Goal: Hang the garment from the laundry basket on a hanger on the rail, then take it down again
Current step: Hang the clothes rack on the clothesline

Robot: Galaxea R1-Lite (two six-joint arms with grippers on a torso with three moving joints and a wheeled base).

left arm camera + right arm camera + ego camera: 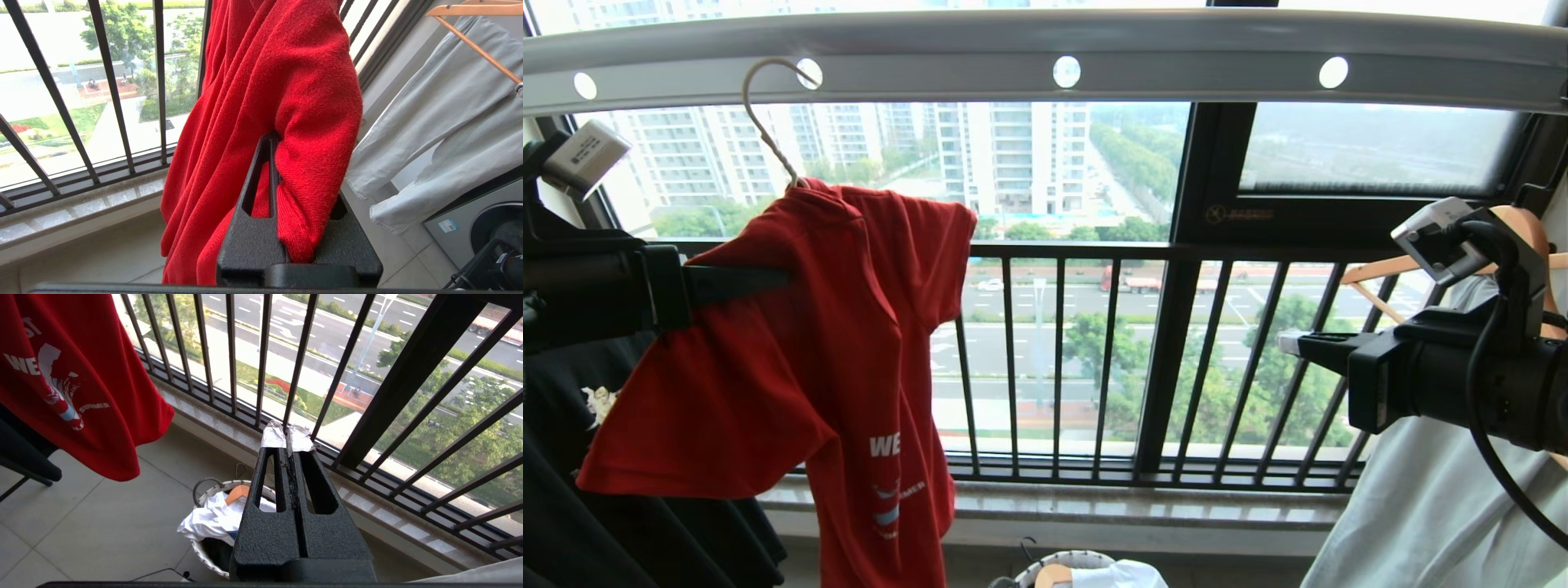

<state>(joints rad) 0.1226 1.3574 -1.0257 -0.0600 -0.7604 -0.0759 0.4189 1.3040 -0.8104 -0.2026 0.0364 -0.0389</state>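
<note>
The garment [809, 351], a red T-shirt with white lettering, hangs on the hanger, whose thin hook [760, 122] sits in a hole of the grey rail [1013, 49]. My left gripper [768, 282] reaches in from the left at shoulder height. In the left wrist view it [274, 141] is shut on a fold of the garment [261, 81], which hides one finger. My right gripper [1286, 341] hangs apart to the right, shut and empty, its taped tips [288, 439] pointing toward the railing. The garment's print [53, 384] shows in the right wrist view.
A black T-shirt [572, 490] hangs at far left. A pale grey-green garment [1421, 506] on a wooden hanger [1388, 269] hangs at far right. The barred window railing [1054, 367] stands behind. The basket [1066, 559] on the floor holds white cloth [212, 516]. A washing machine [470, 228] stands at the right.
</note>
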